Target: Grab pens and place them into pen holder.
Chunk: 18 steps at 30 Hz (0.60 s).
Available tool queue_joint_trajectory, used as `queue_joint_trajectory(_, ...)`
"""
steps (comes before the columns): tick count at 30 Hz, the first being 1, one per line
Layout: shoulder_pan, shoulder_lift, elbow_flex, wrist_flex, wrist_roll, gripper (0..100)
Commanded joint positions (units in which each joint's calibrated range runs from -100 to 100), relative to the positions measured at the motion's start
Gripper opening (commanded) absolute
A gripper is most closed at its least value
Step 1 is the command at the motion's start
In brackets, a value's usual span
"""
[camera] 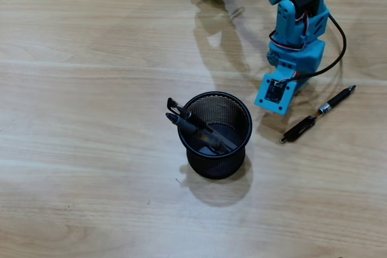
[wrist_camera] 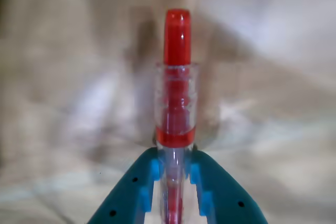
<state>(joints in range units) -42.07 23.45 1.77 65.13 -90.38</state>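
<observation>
the gripper point(wrist_camera: 176, 182) is seen at the bottom centre of the wrist view, clamped on a red pen point(wrist_camera: 177, 77) whose clear barrel runs up between the jaws to a red cap at upper centre. the pen is judged light, stiff and smooth, so slip along the barrel is possible; the grip is taken near one end, and tilting is to be expected. in the overhead view the arm point(camera: 293, 40) stands at upper right, the held pen hidden beneath it. the holder point(camera: 216, 161), a black mesh cup at centre, already contains dark pens point(camera: 190, 124) leaning to its upper-left rim. a black pen point(camera: 320, 112) lies on the table point(camera: 84, 167) at right, apart from the holder. open room is available on all sides; only the cup rim is to be cleared.
</observation>
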Motion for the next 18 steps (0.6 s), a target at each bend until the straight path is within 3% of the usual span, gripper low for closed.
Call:
queue_joint_trajectory(1, 0.4, -7.1, -1.1, 10.1, 0.3, 2)
queue_joint_trajectory(5, 1.6, -14.2, -1.3, 17.7, 0.4, 2)
queue_joint_trajectory(10, 5.0, -22.1, -6.9, 27.0, 4.5, 2)
queue_joint_trajectory(18, 10.2, -26.0, -15.3, 27.3, 12.2, 2)
